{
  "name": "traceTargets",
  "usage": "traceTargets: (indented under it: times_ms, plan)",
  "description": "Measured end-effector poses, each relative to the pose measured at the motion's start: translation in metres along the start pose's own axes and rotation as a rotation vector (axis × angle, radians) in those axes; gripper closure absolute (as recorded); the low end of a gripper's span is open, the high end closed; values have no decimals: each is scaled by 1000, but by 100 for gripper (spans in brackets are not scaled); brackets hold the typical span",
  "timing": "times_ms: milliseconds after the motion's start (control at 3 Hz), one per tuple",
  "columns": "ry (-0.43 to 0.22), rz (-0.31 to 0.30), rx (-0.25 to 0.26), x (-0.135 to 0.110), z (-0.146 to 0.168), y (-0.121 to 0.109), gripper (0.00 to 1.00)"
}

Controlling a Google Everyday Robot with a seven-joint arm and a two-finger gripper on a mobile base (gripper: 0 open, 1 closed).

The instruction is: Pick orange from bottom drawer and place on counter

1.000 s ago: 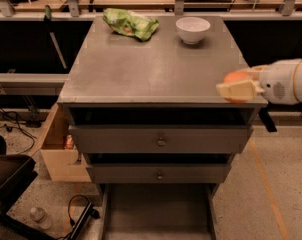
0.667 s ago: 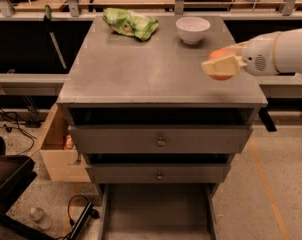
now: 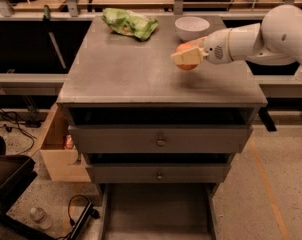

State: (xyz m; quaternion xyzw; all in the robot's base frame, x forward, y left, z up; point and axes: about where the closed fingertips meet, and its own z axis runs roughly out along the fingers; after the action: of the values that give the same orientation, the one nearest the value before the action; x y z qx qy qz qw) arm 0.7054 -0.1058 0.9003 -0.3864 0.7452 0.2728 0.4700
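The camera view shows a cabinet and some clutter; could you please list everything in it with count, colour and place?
counter: one, grey, top of the cabinet
snack bag: one, green, back of the counter
bowl: one, white, back right of the counter
orange: one, orange, held over the counter's right half, in front of the bowl
knobbed drawers: two, grey, closed, front of the cabinet
bottom drawer: one, grey, pulled open at floor level
wooden box: one, light brown, on the floor left of the cabinet
bottle: one, clear, on the floor bottom left
arm: one, white, reaching in from the right
gripper: one, beige fingers, shut on the orange
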Motion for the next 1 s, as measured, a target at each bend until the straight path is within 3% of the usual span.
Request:
traceTargets:
  times_ms: [333,1000]
  plan:
    - [-36,8,-65,18,51,-2,100]
    - [-49,6,-83,15,62,1,100]
